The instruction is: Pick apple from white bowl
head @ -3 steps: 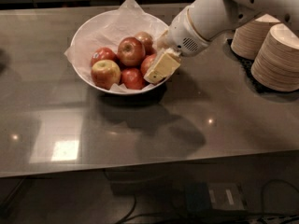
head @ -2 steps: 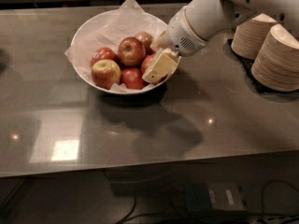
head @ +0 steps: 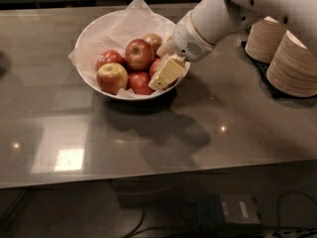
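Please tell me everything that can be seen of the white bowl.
The white bowl is wide, shallow and round, upright on the grey table. Crinkled white paper lines it and rises above its far rim. It holds several apples. The gripper reaches in over its right rim, among the apples.

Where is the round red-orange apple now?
Camera view: the red-orange apple lies mid-bowl in the wide white bowl, behind the yellow-green apple; the gripper is at the bowl's right side.

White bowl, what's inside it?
Crinkled white paper lines the white bowl, and several apples show, the red-orange apple in the middle. The gripper sits at the right side, covering part of one apple; anything beneath it is hidden.
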{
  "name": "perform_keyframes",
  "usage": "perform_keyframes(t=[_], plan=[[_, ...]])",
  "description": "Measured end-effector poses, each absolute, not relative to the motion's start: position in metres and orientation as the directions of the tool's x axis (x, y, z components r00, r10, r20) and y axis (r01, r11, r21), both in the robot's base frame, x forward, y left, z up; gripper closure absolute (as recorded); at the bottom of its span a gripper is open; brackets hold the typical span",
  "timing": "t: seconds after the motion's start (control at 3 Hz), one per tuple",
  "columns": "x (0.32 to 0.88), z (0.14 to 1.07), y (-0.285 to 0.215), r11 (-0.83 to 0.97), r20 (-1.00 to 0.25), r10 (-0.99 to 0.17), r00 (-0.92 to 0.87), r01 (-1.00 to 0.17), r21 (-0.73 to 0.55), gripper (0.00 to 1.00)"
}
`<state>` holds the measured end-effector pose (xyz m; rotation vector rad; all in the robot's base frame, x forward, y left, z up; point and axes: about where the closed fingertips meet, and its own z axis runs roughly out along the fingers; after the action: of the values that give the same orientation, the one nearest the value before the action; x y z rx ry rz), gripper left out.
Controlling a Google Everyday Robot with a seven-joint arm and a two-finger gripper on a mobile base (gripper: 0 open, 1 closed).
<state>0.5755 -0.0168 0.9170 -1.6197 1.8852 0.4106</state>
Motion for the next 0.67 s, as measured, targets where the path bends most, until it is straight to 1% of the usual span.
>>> perform_keyframes(t=[0.67], plan=[[0.587,0.898,-0.019,0.209,-0.617,-0.781,-0.095,-0.971,-0.116,0.31]])
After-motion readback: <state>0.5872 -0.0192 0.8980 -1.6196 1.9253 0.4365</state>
